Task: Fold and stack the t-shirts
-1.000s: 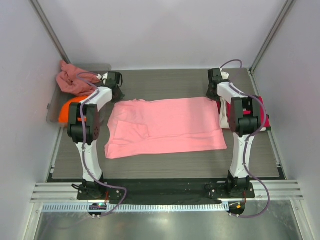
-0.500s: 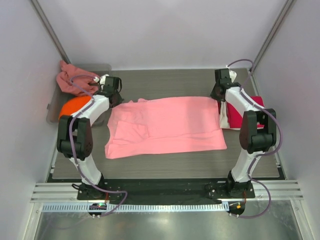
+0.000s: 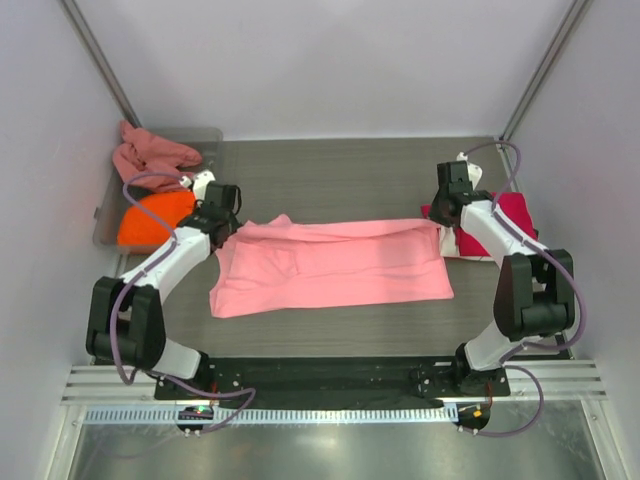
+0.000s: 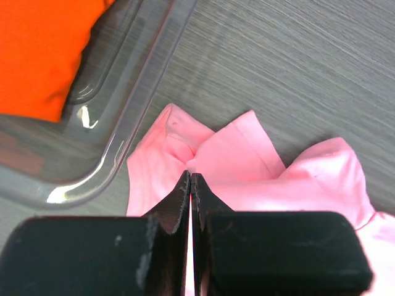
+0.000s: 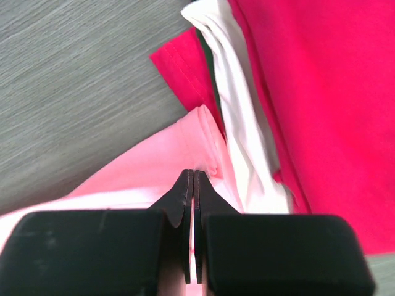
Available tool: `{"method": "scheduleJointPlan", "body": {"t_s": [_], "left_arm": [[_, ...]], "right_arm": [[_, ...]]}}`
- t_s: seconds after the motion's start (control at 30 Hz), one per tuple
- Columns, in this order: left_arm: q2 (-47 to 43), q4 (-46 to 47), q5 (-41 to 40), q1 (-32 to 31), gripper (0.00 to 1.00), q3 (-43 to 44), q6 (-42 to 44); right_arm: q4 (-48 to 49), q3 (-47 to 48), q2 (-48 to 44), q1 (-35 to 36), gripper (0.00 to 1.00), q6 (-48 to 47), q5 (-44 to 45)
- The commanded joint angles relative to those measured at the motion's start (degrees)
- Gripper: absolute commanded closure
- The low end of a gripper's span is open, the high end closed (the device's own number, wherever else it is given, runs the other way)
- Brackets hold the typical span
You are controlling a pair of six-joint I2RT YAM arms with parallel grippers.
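Pink shirt point(image 3: 330, 270) is laid mid-worktop point(image 3: 340, 165), long axis left–right, spanning between the two arms. The far edge is pinched at both ends. Left gripper point(image 4: 190, 180) is closed on the far-left corner, with cloth bunched at the tips. Right gripper point(image 5: 190, 176) is closed on the far-right corner, with the hem caught between the tips. Neither arm is nearer: one corner each, a symmetric hold.

From both grippers the shirt body lies toward the near edge, i.e. toward the arm bases. The far edge appears lifted and rolled slightly over the body; the near edge is flat on the worktop.

Step judged: lengthwise fold, far edge to be carried over to the near edge. The pull is across the long axis, so both grippers are best moved in parallel and level, else the fold line gets skewed.

Tray point(image 4: 117, 132) with orange shirt point(image 3: 150, 218) is just beside the left gripper. Red shirt point(image 3: 510, 215) and white shirt point(image 5: 237, 105) are stacked just beside the right gripper, with the pink corner touching or overlapping them, so a snag risk is judged there.
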Motion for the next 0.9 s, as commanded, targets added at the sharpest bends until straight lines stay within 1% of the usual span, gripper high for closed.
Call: {"method": "scheduleJointPlan", "body": {"t_s": [0.0, 0.23, 0.4, 0.43, 0.47, 0.5, 0.53, 0.57, 0.6, 0.63, 0.73, 0.77, 0.83, 0.87], "left_arm": [[-4.6, 2.8, -6.1, -2.2, 1.0, -2.6, 1.3], [-8.9, 1.8, -7.8, -4.6, 1.0, -9.0, -0.3], [-13.7, 1.0, -6.8, -4.7, 1.0, -15.5, -4.2], [-14.4, 1.1, -6.1, -4.9, 0.99, -16.5, -4.5], [-16.0, 1.0, -5.8, -5.0, 0.97, -17.4, -5.0], [-16.8, 1.0, -5.5, -5.2, 0.81, -19.1, -5.5], [-17.7, 1.0, -4.7, -5.4, 0.67, -20.0, -5.7], [-18.8, 1.3, -4.6, -6.3, 0.54, -20.7, -5.8], [-21.2, 1.4, -4.6, -6.8, 0.4, -22.1, -6.0], [-22.3, 1.3, -4.5, -7.3, 0.37, -22.6, -5.9], [-25.6, 1.3, -2.5, -8.1, 0.3, -22.8, -4.6], [-25.8, 1.3, -0.9, -8.1, 0.29, -22.2, -4.2], [-24.3, 0.0, 0.4, -8.0, 0.28, -19.4, -3.9], [-23.4, -1.1, 0.8, -8.0, 0.26, -18.4, -3.9]], "right_arm": [[1.5, -2.3, -5.6, -0.5, 0.99, 0.7, 1.6], [2.4, -9.9, -9.0, -1.1, 0.99, 2.7, 3.3], [5.6, -17.2, -12.8, -1.2, 0.99, 6.1, 5.0], [6.5, -18.3, -14.3, -1.3, 0.98, 7.5, 5.6], [7.4, -19.4, -15.2, -1.3, 0.91, 7.9, 5.5], [8.3, -21.6, -16.4, -1.2, 0.79, 8.2, 5.2], [9.1, -22.8, -18.9, -1.2, 0.47, 8.8, 4.9], [11.7, -24.0, -20.7, -1.1, 0.4, 8.4, 4.0], [13.4, -26.4, -22.3, -1.1, 0.38, 7.7, 2.4], [16.6, -27.3, -24.5, -1.0, 0.37, 6.0, -2.1], [17.4, -25.9, -25.1, 0.9, 0.37, 4.8, -7.7], [17.9, -25.0, -23.8, 1.6, 0.37, 4.0, -12.4], [19.3, -22.0, -21.5, 4.5, 0.37, 3.8, -18.2], [20.4, -21.3, -18.9, 5.6, 0.37, 3.6, -23.4]]}}
